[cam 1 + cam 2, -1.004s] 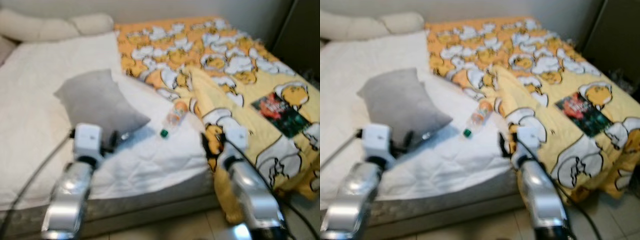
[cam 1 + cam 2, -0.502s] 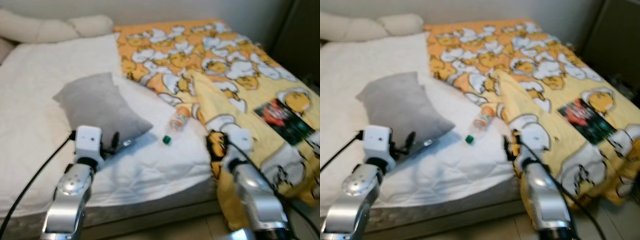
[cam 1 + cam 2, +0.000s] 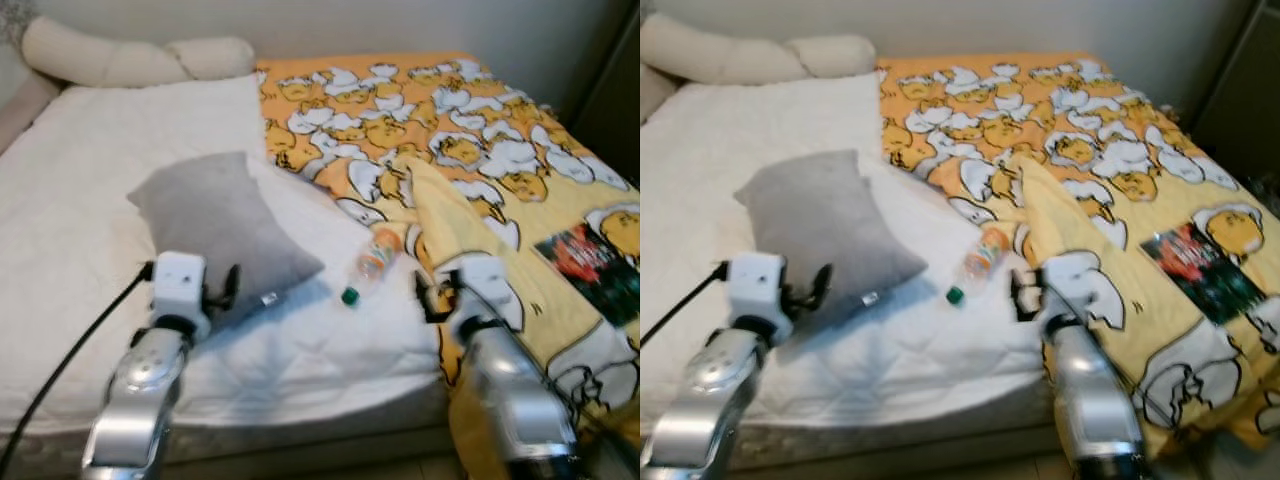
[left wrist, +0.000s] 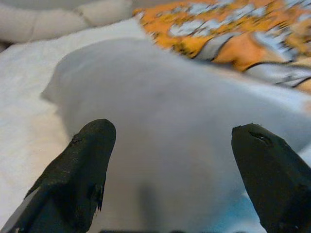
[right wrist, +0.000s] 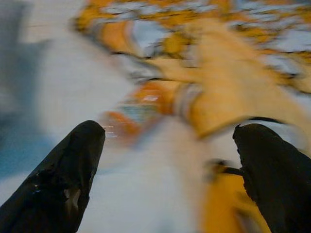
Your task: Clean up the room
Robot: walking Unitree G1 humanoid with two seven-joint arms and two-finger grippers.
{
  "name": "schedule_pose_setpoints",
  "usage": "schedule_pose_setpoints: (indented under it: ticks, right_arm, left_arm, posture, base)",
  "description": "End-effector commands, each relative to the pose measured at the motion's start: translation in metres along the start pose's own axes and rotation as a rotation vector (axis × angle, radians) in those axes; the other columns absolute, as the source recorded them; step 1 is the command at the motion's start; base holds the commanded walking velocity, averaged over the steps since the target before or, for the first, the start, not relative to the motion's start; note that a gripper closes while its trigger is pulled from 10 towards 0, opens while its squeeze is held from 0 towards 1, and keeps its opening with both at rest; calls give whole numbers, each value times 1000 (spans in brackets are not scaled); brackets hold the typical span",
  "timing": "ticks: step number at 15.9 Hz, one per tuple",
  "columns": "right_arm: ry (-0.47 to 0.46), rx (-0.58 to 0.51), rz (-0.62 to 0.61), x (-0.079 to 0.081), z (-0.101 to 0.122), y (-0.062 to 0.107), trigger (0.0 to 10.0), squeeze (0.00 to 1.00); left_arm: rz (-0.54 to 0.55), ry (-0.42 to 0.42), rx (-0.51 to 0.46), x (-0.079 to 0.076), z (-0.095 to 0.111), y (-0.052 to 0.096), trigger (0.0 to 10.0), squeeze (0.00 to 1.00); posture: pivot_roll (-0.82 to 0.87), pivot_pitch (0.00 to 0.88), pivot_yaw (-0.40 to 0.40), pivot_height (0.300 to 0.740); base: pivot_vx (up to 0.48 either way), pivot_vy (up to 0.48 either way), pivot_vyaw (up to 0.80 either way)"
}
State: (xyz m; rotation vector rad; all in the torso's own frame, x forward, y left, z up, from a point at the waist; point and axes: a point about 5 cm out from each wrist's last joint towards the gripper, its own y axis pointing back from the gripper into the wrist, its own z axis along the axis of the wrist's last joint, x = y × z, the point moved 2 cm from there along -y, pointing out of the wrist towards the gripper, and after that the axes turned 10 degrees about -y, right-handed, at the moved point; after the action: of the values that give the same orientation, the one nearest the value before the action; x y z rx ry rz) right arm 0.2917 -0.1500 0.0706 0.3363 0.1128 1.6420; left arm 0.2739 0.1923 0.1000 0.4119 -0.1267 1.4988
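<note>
Nearest, the left gripper [image 4: 170,170] is spread wide and empty, facing the grey pillow [image 3: 225,225]; the right gripper [image 5: 170,170], equally agape and empty, faces the bottle [image 3: 374,262]. The bottle lies on the white sheet [image 3: 90,200] beside the yellow blanket [image 3: 480,150], green cap toward the robot, body slanting away rightward, nearer the right arm.

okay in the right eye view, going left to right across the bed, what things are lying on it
Grey pillow → plastic bottle with its green cap toward the robot → folded-back edge of the yellow cartoon blanket → dark book lying on the blanket.
</note>
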Motion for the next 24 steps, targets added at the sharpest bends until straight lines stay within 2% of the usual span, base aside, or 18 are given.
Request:
schedule_pose_setpoints:
  ticks: [1, 9, 12, 16, 19, 20, 22, 24]
  right_arm:
    - [18, -5, -21, -6, 5, 0, 10000, 0]
    - [37, -24, -10, -4, 11, -6, 10000, 0]
    - [53, -33, 11, -1, 13, -7, 10000, 0]
    - [9, -20, -2, -2, 11, -7, 10000, 0]
    - [-57, 9, -1, 1, 8, -7, 10000, 0]
    - [-69, 98, -70, -1, -2, -12, 10000, 0]
    - [-78, 192, -97, 1, -13, -21, 10000, 0]
    - [-50, 344, -180, -2, -29, -33, 10000, 0]
  left_arm:
    - [-2, 0, -14, -2, 4, -2, 10000, 0]
    - [4, 2, -24, -2, 7, -7, 10000, 0]
    - [3, -2, -28, -2, 8, -8, 10000, 0]
    - [-6, -24, -39, -3, 9, -8, 10000, 0]
    - [-93, -34, -32, -15, 10, -7, 10000, 0]
    - [-126, -36, -25, -19, 8, -7, 10000, 0]
    - [-179, -58, -27, -24, 8, -9, 10000, 0]
    - [-302, -69, -60, -35, 15, -10, 10000, 0]
  posture:
    - [-53, 0, 16, 740]
    - [-61, 0, 21, 740]
    - [-62, 0, 22, 740]
    - [-63, 0, 25, 740]
    - [-68, 0, 27, 740]
    - [-70, 0, 30, 740]
    - [-68, 0, 29, 740]
    - [-66, 0, 21, 740]
  base:
    - [300, 0, 0]
    - [299, 0, 0]
    - [295, 0, 800]
    - [140, 0, 200]
    - [0, 0, 0]
    - [0, 0, 0]
    - [0, 0, 0]
    - [0, 0, 0]
